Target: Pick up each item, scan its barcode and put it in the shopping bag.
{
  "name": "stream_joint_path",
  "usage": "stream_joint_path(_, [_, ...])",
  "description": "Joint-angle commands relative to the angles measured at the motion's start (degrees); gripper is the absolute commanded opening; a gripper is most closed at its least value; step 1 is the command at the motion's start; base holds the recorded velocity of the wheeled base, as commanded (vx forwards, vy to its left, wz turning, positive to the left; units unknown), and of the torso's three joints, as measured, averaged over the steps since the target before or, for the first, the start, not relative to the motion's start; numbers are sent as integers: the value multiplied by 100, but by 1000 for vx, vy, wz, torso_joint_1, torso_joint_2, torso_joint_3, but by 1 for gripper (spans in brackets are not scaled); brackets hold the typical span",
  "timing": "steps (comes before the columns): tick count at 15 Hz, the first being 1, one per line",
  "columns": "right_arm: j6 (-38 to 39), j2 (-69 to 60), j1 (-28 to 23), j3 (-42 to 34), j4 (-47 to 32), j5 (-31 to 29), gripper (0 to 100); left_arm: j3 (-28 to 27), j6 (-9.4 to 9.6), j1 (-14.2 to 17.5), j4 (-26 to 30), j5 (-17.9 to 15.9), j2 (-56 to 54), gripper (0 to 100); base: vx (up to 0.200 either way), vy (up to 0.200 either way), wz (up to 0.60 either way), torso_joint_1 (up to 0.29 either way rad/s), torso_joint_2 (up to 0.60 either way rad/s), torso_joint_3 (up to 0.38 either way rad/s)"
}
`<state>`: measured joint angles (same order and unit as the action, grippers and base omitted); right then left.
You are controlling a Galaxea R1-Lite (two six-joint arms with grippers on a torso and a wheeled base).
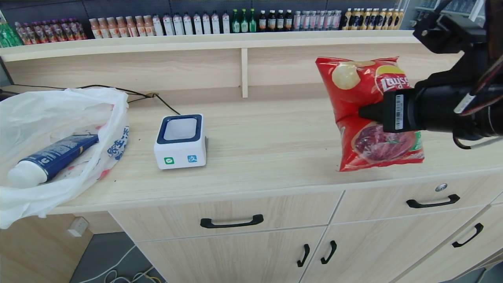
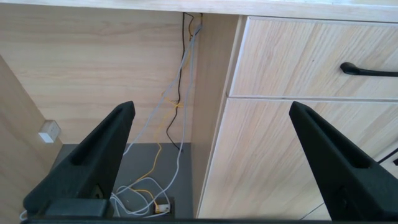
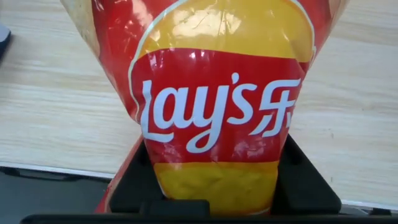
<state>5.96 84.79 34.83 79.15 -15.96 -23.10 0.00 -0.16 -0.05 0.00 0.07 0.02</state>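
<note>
**One item bagged, chips likely awaiting scan**

A tube lies in the shopping bag at the tabletop's left edge. The right gripper, jaws clenched on the chip bag, holds it near the right front corner, well apart from the scanner. The left gripper's jaws hang released.

The chip bag is shiny red plastic, smooth and a bit crinkly. The table is pale wood with a dull, smooth top. The shopping bag is thin, wrinkly white plastic. The tube looks glossy. The scanner is smooth white plastic. The left fingers are dull black plastic.
</note>
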Motion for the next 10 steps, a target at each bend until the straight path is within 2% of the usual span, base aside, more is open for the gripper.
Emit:
stream_joint_path(1, [2,-621,33,-480,110,-1,0,0,-2,-4,0,1,-2,100,0,0,0,0,0,0])
stream_joint_path(5, [19,-1043,33,-1077,594,69,0,0,-2,5,0,1,-2,100,0,0,0,0,0,0])
stream_joint_path(10, [37,-1983,33,-2545,1569,1062,0,0,-2,5,0,1,-2,100,0,0,0,0,0,0])
